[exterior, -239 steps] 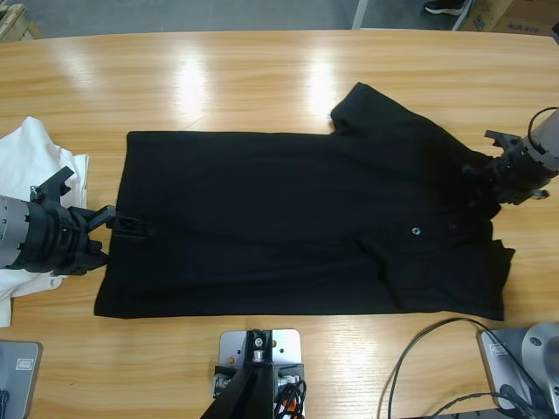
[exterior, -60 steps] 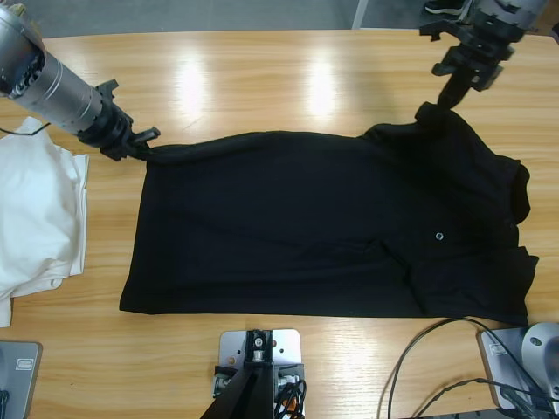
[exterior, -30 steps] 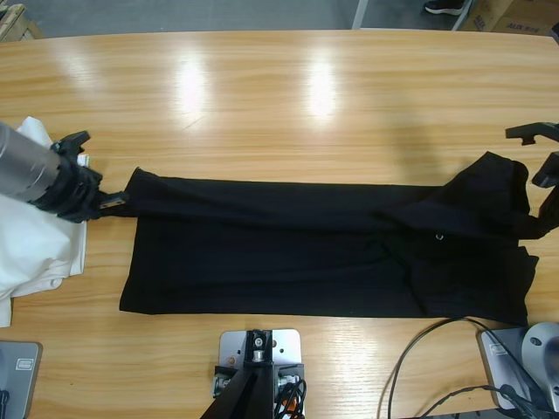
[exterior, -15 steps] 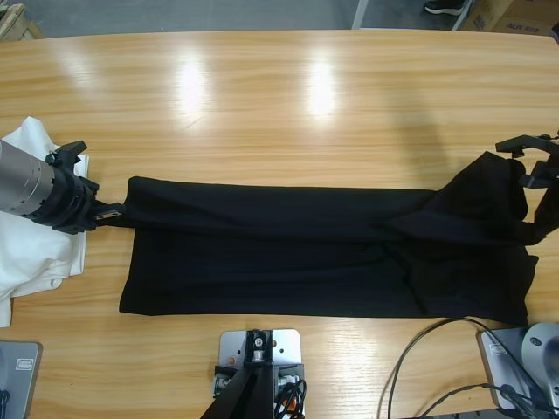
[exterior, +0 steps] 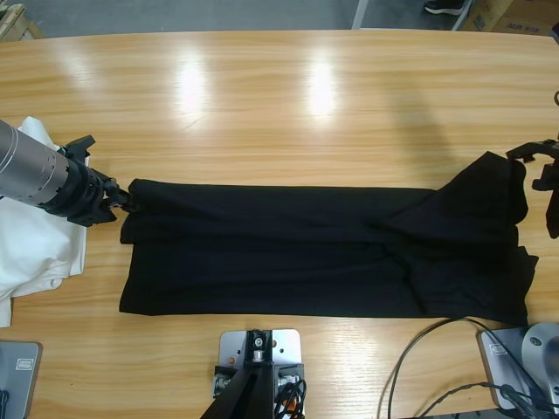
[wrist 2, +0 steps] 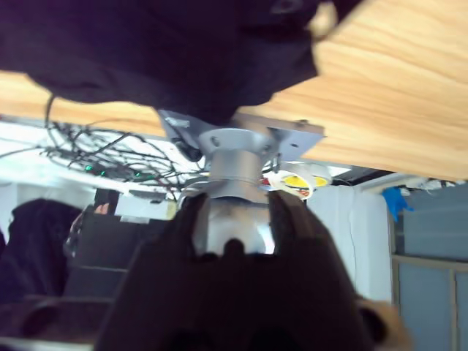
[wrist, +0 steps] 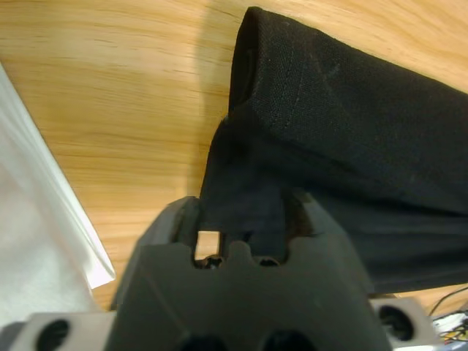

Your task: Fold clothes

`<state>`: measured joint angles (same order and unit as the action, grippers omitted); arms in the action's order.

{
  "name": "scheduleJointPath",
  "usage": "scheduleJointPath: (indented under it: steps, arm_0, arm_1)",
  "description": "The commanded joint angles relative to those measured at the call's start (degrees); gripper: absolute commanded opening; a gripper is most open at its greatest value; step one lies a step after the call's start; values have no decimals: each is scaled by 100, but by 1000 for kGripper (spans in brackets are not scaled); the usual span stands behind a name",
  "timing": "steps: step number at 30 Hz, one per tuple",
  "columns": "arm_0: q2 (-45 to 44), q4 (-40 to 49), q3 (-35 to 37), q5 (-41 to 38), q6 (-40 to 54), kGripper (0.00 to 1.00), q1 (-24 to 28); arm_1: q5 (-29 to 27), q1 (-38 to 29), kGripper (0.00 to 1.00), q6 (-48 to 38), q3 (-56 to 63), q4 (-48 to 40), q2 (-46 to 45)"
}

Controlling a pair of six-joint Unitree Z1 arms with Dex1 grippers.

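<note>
Black polo shirt (exterior: pixel 323 249) lies folded lengthwise across the wooden table (exterior: pixel 279 96), its corner pinched in the left gripper (exterior: pixel 120 202) to tension the fold, while the right gripper (exterior: pixel 546 188) hangs spread, empty.

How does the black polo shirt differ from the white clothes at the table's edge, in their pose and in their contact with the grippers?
The black polo shirt lies spread long across the table, folded lengthwise into a band; the white clothes sit bunched in a pile at the table's end. The left gripper pinches a corner of the polo, whereas the white clothes lie only beneath that arm, ungripped. Both are soft fabric and rest on the wooden table.
</note>
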<state>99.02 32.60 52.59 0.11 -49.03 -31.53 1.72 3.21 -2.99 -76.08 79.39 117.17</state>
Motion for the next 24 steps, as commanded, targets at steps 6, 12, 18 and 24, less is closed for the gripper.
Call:
scheduleJointPath:
  steps: [6,12,18,24]
  arm_0:
    - [297,-43,93,-100,29,959,-53]
    - [355,-35,346,-169,-1,959,-62]
    - [560,9,436,-243,-838,956,155]
    - [1329,-263,756,-1034,-228,816,561]
  arm_1:
    - [891,180,884,273,-872,69,-347]
    - [619,799,917,-56,-139,-929,-534]
    - [1063,1140,913,-126,76,-1311,-564]
    - [1127,1140,908,-104,120,-1339,-609]
